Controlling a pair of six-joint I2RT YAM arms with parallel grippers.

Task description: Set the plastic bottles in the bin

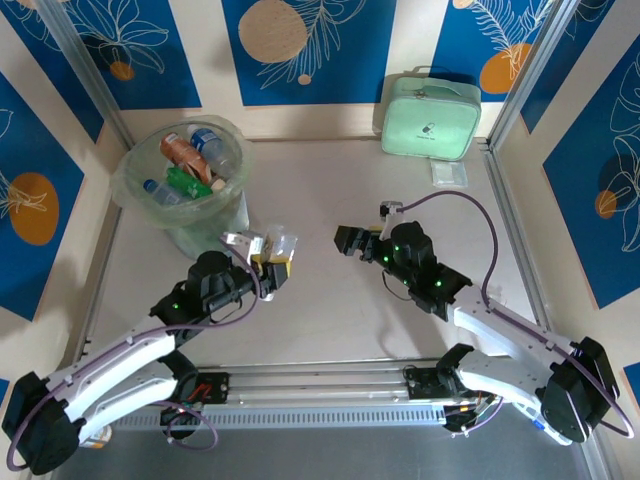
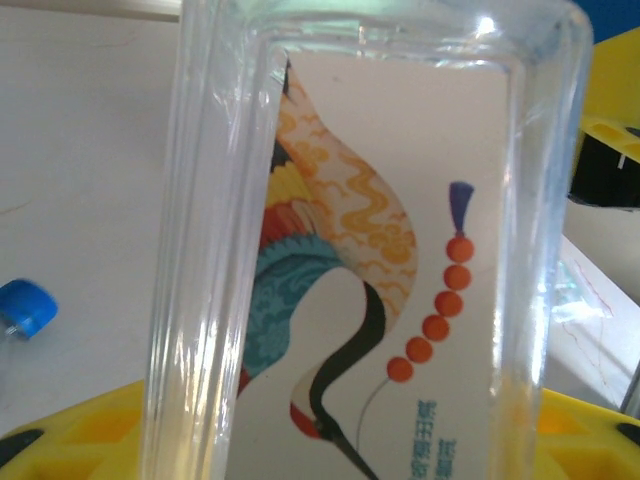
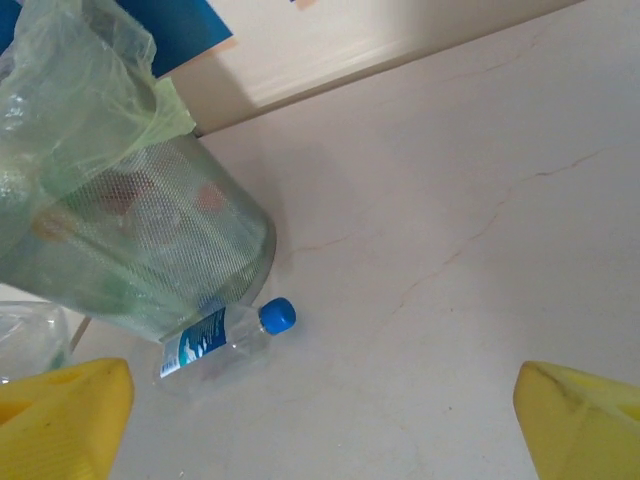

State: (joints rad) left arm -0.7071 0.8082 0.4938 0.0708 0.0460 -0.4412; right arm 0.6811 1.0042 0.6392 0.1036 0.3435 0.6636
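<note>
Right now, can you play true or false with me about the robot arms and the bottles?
1. The left gripper is holding a clear bottle with a crane picture on its label. True.
2. The right gripper is holding a bottle too. False: its jaws are wide open with nothing between them.
3. A blue-capped bottle lies on the table beside the bin. True.
4. Nothing has gone into the bin. False: several bottles are already inside it.
5. The mint-green case is inside the bin. False: it stands on the table, well away from the bin.
</note>
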